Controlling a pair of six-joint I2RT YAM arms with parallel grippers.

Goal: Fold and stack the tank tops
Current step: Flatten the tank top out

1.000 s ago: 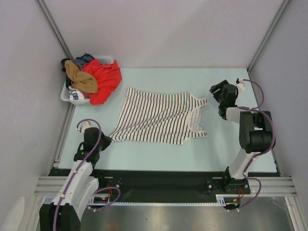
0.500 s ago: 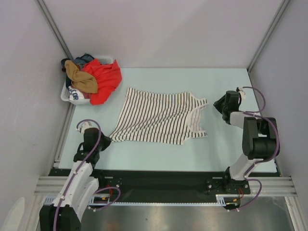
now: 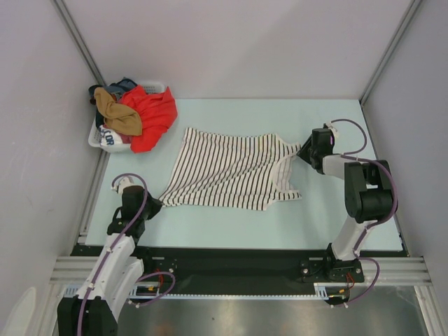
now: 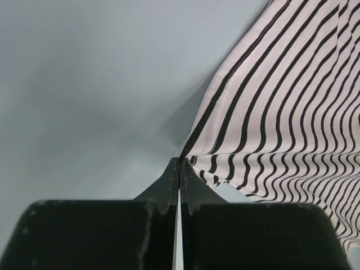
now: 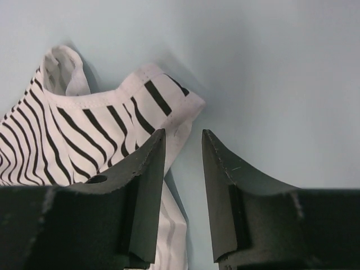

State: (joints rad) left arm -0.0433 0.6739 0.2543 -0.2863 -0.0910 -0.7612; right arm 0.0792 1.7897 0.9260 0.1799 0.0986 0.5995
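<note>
far left, the tan-brown tank top [image 3: 120, 115] lies heaped in the basket [image 3: 157, 86]; the left arm [image 3: 129, 217] has its jaws shut tight on the near hem corner of the striped tank top [image 3: 231, 168], which lies flat on the table [image 3: 308, 218], long axis left to right, straps toward the right. the right arm [image 3: 350, 171] is nearer those straps: its jaws, partly open and holding nothing, sit at the far strap [image 5: 163, 98], whose end lies just ahead and left of the gap.

basket [image 3: 155, 87] far-left, open table [image 3: 231, 225] around tank top [image 3: 231, 171]
</note>
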